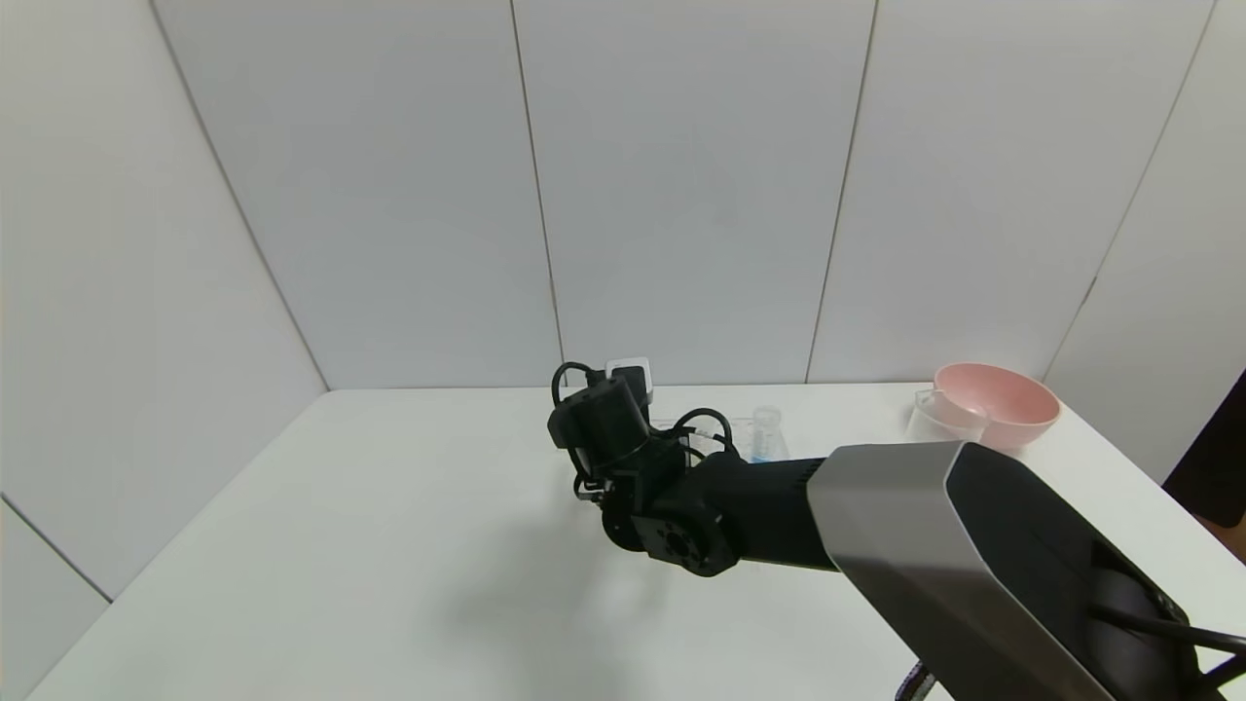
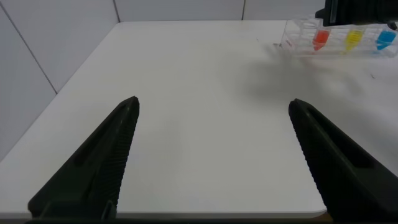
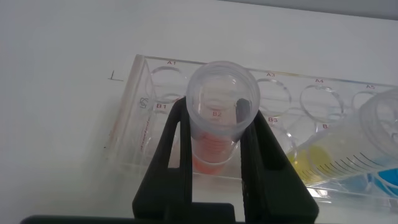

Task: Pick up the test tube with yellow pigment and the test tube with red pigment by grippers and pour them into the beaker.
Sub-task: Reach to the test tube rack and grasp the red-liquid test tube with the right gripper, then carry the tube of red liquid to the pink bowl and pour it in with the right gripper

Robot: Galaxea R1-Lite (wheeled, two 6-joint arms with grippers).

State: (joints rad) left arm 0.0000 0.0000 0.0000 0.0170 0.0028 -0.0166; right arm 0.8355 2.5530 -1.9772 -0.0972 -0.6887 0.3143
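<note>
The test tube with red pigment point(image 3: 212, 152) stands in slot B2 of the clear rack point(image 3: 140, 106). My right gripper point(image 3: 217, 113) is down over it, with one finger pressed against each side of the tube. The test tube with yellow pigment point(image 3: 318, 163) stands in the rack beside it. In the left wrist view the red tube point(image 2: 320, 39) and the yellow tube point(image 2: 353, 40) show far off. My left gripper point(image 2: 214, 104) is open and empty over bare table near the front edge. The beaker point(image 1: 939, 417) stands at the back right.
A blue-liquid tube point(image 2: 385, 40) is in the rack beyond the yellow one. A pink bowl point(image 1: 998, 401) stands right behind the beaker. My right arm point(image 1: 876, 526) stretches across the table and hides most of the rack point(image 1: 754, 433) in the head view.
</note>
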